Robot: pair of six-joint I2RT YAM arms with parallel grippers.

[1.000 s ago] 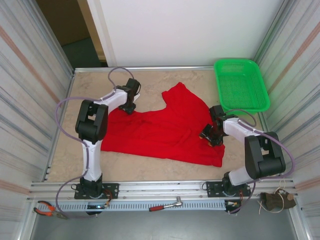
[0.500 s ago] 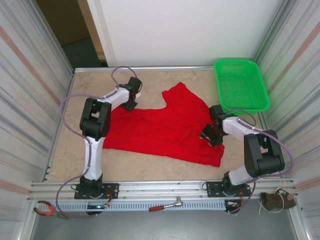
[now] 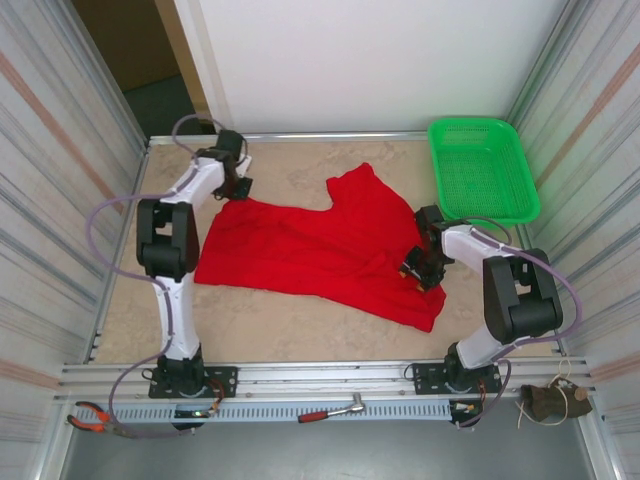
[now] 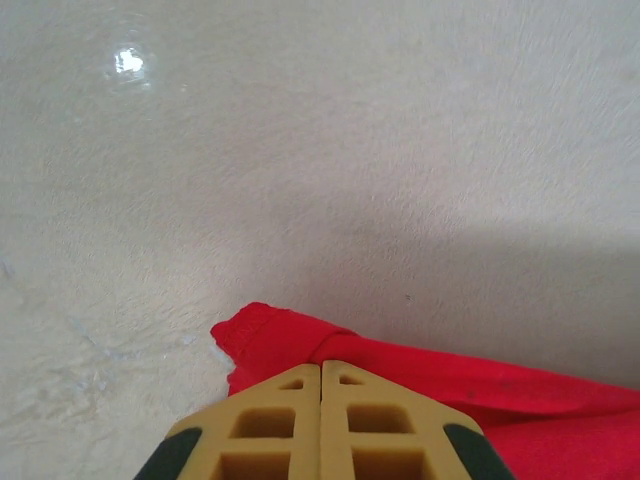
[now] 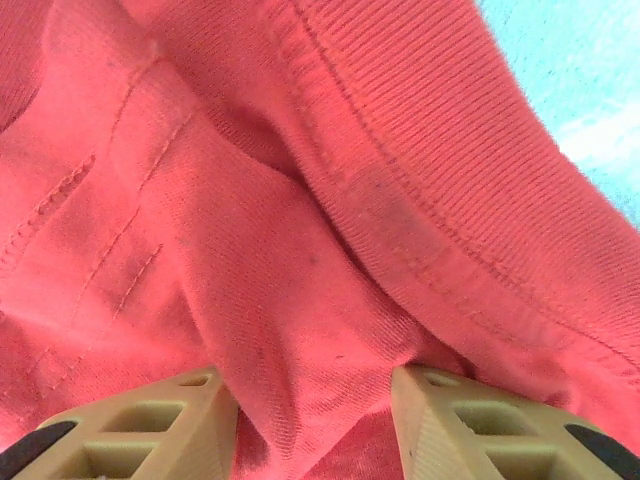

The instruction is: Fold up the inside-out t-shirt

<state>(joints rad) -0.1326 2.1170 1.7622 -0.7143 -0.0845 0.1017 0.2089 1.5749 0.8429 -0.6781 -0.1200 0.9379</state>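
The red t-shirt (image 3: 310,250) lies spread on the beige table (image 3: 290,335), in the middle of the surface, with one sleeve pointing toward the far side and the lower hem running toward the near right. The left gripper (image 3: 232,188) is at the far left corner of the t-shirt; in the left wrist view the left gripper (image 4: 321,366) has its two yellow fingers (image 4: 270,425) pressed together, pinching a hemmed corner of the cloth above the bare table. The right gripper (image 3: 421,270) is at the right edge of the t-shirt; in the right wrist view the right gripper (image 5: 305,385) has its fingers (image 5: 150,425) partly apart, with a thick fold of ribbed, seamed cloth bunched between them and touching both. A green basket (image 3: 480,170) stands in the far right corner, apart from the t-shirt.
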